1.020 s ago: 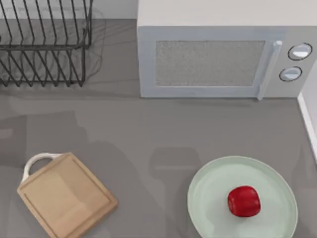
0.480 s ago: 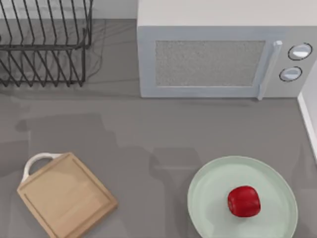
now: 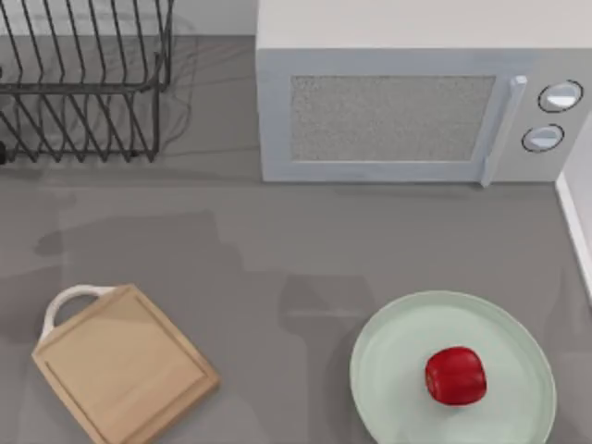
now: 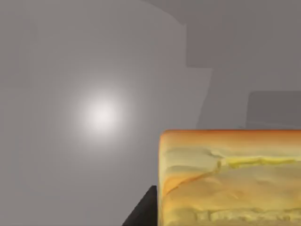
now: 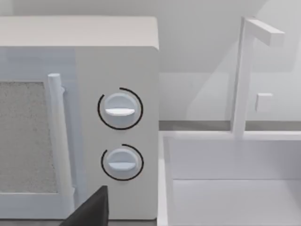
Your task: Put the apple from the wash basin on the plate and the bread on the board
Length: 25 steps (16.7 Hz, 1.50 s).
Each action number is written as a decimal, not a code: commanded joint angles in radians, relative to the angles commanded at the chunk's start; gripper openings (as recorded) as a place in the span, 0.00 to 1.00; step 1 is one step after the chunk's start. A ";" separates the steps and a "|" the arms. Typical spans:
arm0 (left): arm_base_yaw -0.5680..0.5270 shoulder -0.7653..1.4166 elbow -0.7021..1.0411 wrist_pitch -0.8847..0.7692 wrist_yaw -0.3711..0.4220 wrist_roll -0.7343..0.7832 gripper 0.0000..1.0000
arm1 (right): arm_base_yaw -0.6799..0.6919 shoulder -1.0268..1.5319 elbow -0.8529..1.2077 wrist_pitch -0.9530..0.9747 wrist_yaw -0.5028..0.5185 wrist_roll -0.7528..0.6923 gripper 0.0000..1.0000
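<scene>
At the top view's far left stands a wire rack (image 3: 83,79) against the back wall; below it, near the front edge, the board (image 3: 122,363) lies bare and askew, its white loop handle toward the back-left; nothing rests on it, so the bread half of the task is, by my reading, not yet done. To the right of the rack a microwave (image 3: 416,102) sits with its door shut; in front of it, on the right, is the plate (image 3: 398,370), and the apple (image 3: 455,376) rests on it a little right of centre, clear of the rim; that half looks finished.

The left wrist view supplies what the top view lacks: the bread (image 4: 230,179) looms very close to the camera over plain grey counter, its toasted side and pale face turned to the lens, with a dark finger (image 4: 143,209) just beside its edge. So close and so squarely before the wrist, it is probably held in the left gripper for carrying to the board, though the fingers' closure on it cannot be told.

The right wrist view looks at the microwave's two dials (image 5: 120,110) and, beside them, the white basin (image 5: 235,188) with its tap (image 5: 244,75); a dark finger tip (image 5: 91,209) shows at the frame's edge, and whether that gripper is wide or narrow I cannot tell; the arm seems parked.
</scene>
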 joint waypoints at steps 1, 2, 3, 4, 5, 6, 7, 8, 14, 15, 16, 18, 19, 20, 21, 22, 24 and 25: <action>-0.020 -0.004 -0.012 0.001 -0.001 -0.066 0.00 | 0.000 0.000 0.000 0.000 0.000 0.000 1.00; -0.041 -0.009 -0.026 0.003 -0.001 -0.136 0.00 | 0.000 0.000 0.000 0.000 0.000 0.000 1.00; -0.064 -0.015 -0.040 0.005 -0.002 -0.210 0.00 | 0.000 0.000 0.000 0.000 0.000 0.000 1.00; -0.088 -0.023 -0.056 0.009 -0.002 -0.289 0.00 | 0.000 0.000 0.000 0.000 0.000 0.000 1.00; -0.112 -0.032 -0.072 0.014 -0.003 -0.372 0.00 | 0.000 0.000 0.000 0.000 0.000 0.000 1.00; -0.138 -0.042 -0.090 0.019 -0.003 -0.458 0.00 | 0.000 0.000 0.000 0.000 0.000 0.000 1.00; -0.164 -0.054 -0.108 0.025 -0.003 -0.547 0.00 | 0.000 0.000 0.000 0.000 0.000 0.000 1.00; -0.190 -0.067 -0.128 0.033 -0.004 -0.639 0.00 | 0.000 0.000 0.000 0.000 0.000 0.000 1.00; -0.351 -0.165 -0.258 0.088 -0.007 -1.193 0.00 | 0.000 0.000 0.000 0.000 0.000 0.000 1.00; -0.376 -0.183 -0.280 0.098 -0.007 -1.277 0.00 | 0.000 0.000 0.000 0.000 0.000 0.000 1.00; -0.399 -0.200 -0.301 0.108 -0.008 -1.356 0.00 | 0.000 0.000 0.000 0.000 0.000 0.000 1.00; -0.441 -0.232 -0.341 0.126 -0.008 -1.504 0.00 | 0.000 0.000 0.000 0.000 0.000 0.000 1.00; -0.459 -0.247 -0.359 0.135 -0.009 -1.569 0.00 | 0.000 0.000 0.000 0.000 0.000 0.000 1.00; -0.476 -0.260 -0.375 0.142 -0.009 -1.625 0.00 | 0.000 0.000 0.000 0.000 0.000 0.000 1.00; -0.491 -0.271 -0.390 0.148 -0.009 -1.673 0.00 | 0.000 0.000 0.000 0.000 0.000 0.000 1.00; -0.503 -0.280 -0.402 0.153 -0.009 -1.713 0.00 | 0.000 0.000 0.000 0.000 0.000 0.000 1.00; -0.519 -0.291 -0.417 0.159 -0.009 -1.763 0.00 | 0.000 0.000 0.000 0.000 0.000 0.000 1.00; -0.522 -0.292 -0.420 0.160 -0.009 -1.774 0.00 | 0.000 0.000 0.000 0.000 0.000 0.000 1.00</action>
